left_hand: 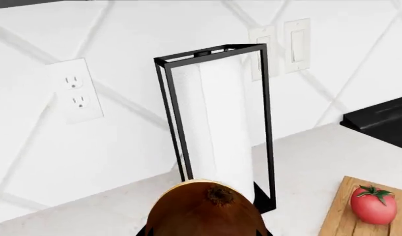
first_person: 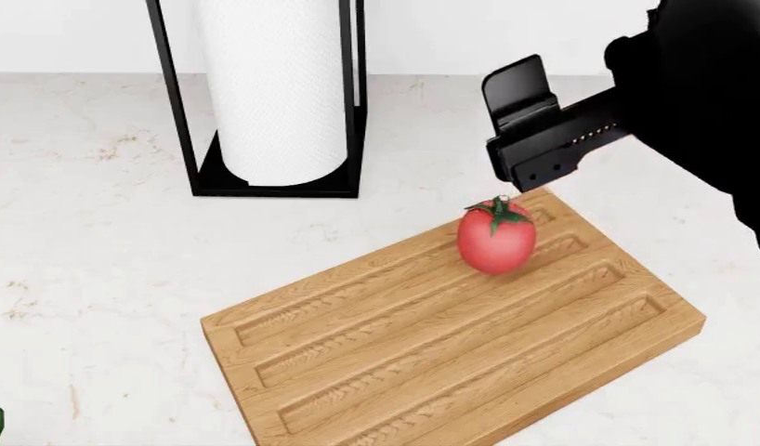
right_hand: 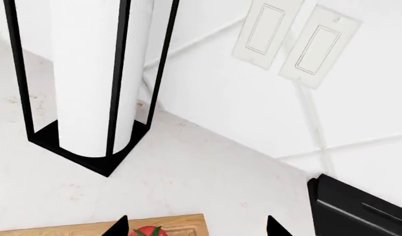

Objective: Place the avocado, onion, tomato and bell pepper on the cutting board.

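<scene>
Tomato on the cutting board, onion clamped in the left pincer.

The tomato (first_person: 497,238) stands upright on the cutting board's (first_person: 454,348) far right end, the only 1 of the 4 items there. The right pincer (right_hand: 195,231) hangs just above it, its 2 tips apart and holding nothing. The left pincer (left_hand: 204,231) is closed around the onion (left_hand: 208,209), held above the pale tabletop (first_person: 83,251) near the black-framed paper towel holder (first_person: 275,98), which stands behind the board. Avocado and bell pepper cannot be made out.
</scene>
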You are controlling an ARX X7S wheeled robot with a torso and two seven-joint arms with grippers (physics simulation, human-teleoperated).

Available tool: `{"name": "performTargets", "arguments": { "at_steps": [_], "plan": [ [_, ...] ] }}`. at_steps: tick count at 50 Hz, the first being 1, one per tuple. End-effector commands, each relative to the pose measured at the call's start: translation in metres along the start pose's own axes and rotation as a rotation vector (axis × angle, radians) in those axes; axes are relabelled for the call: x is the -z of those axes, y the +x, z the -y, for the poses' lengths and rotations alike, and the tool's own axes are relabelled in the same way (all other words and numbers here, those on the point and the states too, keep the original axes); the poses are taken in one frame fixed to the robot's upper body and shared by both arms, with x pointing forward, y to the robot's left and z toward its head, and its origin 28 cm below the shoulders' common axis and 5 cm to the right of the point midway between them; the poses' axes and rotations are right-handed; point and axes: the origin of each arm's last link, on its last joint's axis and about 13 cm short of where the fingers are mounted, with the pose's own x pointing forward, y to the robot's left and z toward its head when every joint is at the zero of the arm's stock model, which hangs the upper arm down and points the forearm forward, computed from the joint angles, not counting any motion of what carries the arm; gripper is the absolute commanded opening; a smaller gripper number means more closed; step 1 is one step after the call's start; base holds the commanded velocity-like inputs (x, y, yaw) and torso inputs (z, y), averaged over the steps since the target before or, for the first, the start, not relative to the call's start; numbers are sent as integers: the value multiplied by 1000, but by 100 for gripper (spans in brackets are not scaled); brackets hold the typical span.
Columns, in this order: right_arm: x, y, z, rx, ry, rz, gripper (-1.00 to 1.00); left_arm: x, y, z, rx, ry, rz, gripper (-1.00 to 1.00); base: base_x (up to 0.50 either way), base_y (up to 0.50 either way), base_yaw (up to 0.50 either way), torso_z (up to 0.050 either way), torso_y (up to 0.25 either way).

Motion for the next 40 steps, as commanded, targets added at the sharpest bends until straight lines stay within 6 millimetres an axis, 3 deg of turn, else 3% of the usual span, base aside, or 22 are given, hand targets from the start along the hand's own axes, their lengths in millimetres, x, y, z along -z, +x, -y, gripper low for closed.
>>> {"name": "performTargets", "arguments": {
  "at_steps": [1, 9, 21, 30, 40],
  "plan": [
    [-7, -28, -7, 40, -14, 102, 100, -4, 9, 11, 124, 12, -83, -100, 0, 0, 0, 0, 0],
    [-10, -28, -6, 53, 13, 135, 100, -9, 31, 18, 224, 12, -169, -100, 0, 0, 0, 1, 1],
    [-24, -34, -2, 94, 6, 188, 100, -11, 56, 48, 442, 56, -313, -100, 0, 0, 0, 0, 0],
    [-30, -35, 0, 119, -5, 204, 100, -7, 94, 63, 507, 20, -444, -100, 0, 0, 0, 0, 0],
    [-32, -30, -1, 128, -35, 176, 100, 2, 131, 75, 499, 142, -464, -100, 0, 0, 0, 0, 0]
  ]
}}
